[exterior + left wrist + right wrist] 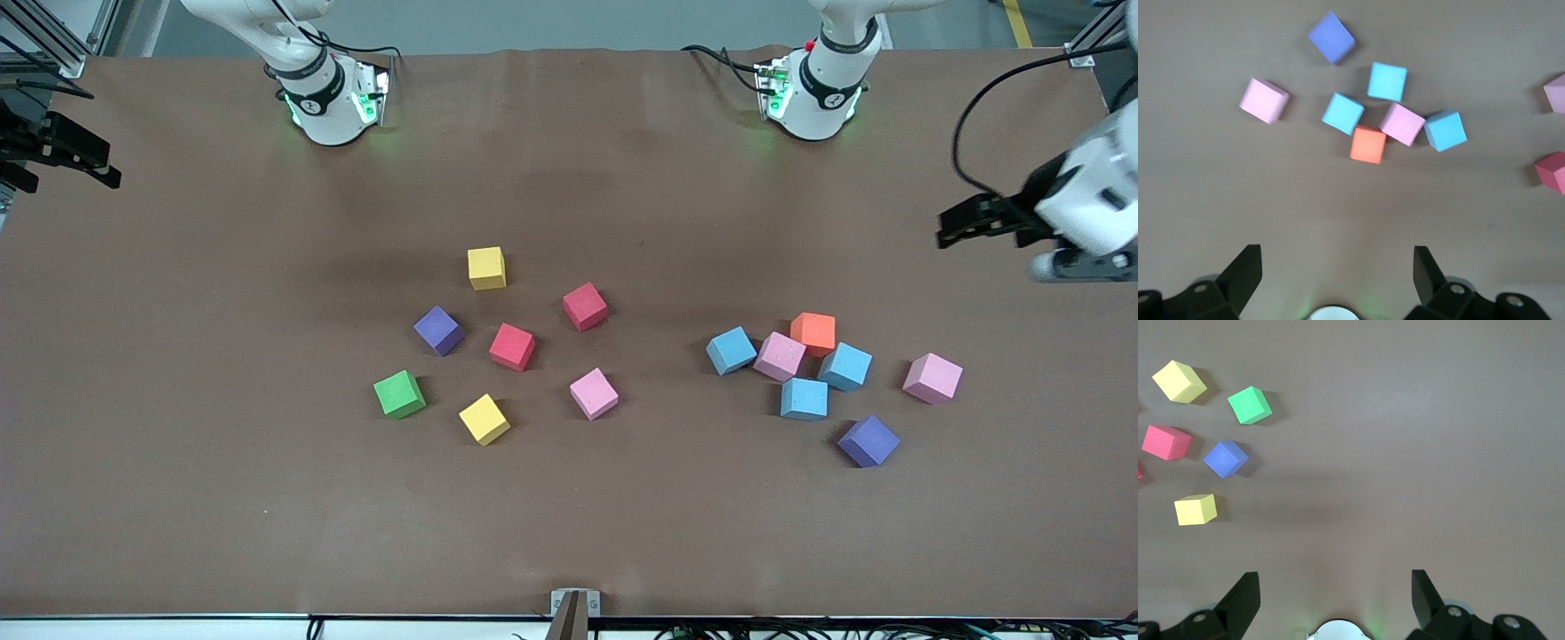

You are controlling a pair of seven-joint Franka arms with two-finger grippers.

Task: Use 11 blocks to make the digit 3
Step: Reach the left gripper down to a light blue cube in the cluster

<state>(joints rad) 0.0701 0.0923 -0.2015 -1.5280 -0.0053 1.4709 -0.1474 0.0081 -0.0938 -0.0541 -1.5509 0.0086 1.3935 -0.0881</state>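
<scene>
1. Two white robot arms stand at a wide brown counter (569, 516). Small matte foam cubes lie scattered on it in two loose groups, and none has been placed yet.

2. The group toward the right arm's end holds a yellow foam cube (486, 268) nearest the arms' edge, a red foam cube (585, 306), a purple foam cube (438, 330), a second red cube (512, 346), a pink foam cube (594, 393), a second yellow cube (484, 419) and a green foam cube (399, 394), which is not part of the task.

3. The group toward the left arm's end holds three light blue foam cubes (731, 349) (845, 366) (805, 398), a pink cube (780, 356) touching an orange foam cube (813, 332) that is not wanted, another pink cube (933, 378) standing apart, and a purple cube (869, 441) nearest the front edge.

4. The left tool (965, 222) hangs high over the counter toward the left arm's end, jaws spread wide and empty. The right tool (84, 160) hangs high over the counter toward the right arm's end, also spread wide and empty.

5. The task seems to be at its very start: no part of the digit 3 exists.

6. The next move likely calls for one arm to descend over a free-standing cube, square its jaws to the cube's tilted faces, and carry it to bare counter.
</scene>
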